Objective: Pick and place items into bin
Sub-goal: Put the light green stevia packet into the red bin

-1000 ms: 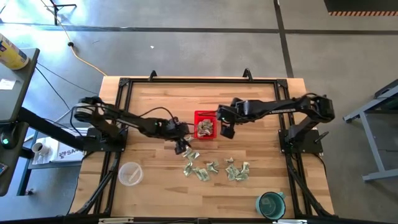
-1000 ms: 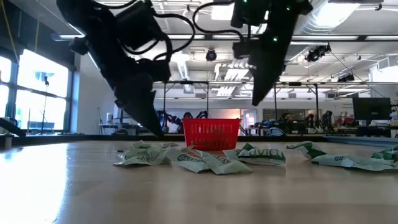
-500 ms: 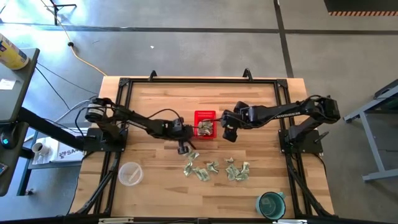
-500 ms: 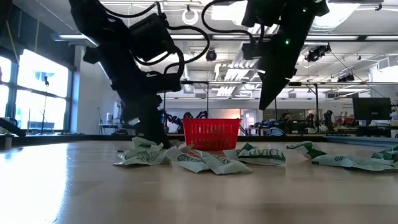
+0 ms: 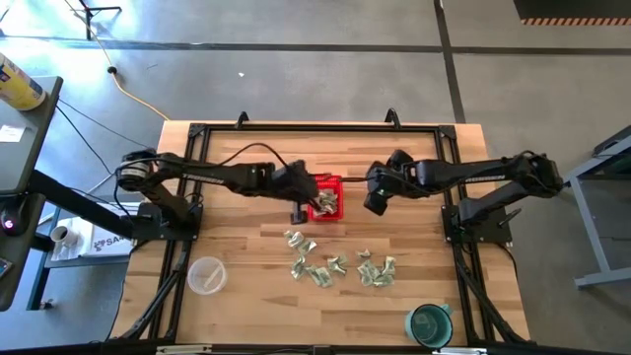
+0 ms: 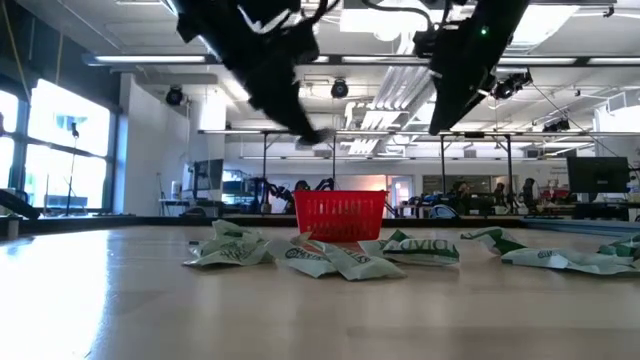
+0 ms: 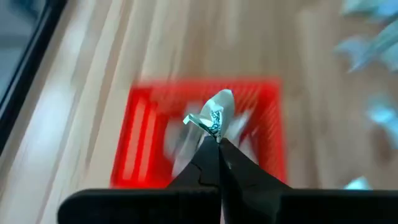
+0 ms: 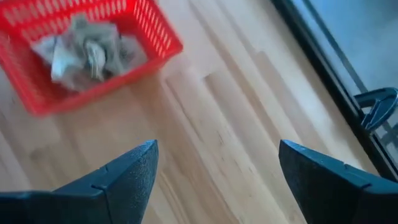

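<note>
Wooden table, packets still scattered — I've lifted the left gripper (image 7: 216, 138) from the pile, pinching one piece (image 7: 213, 113) over the bin (image 5: 326, 198); right gripper (image 8: 214, 163) spread, idle beside — drop next.

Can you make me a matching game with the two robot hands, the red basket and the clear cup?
Things:
1. left gripper
2. right gripper
3. red basket
4. clear cup

States:
A. open, holding nothing
B. standing near the table's left front corner
C. shut on a wrapped piece, above the basket
D. already has wrapped pieces inside

Pairs: 1-C, 2-A, 3-D, 4-B
</note>
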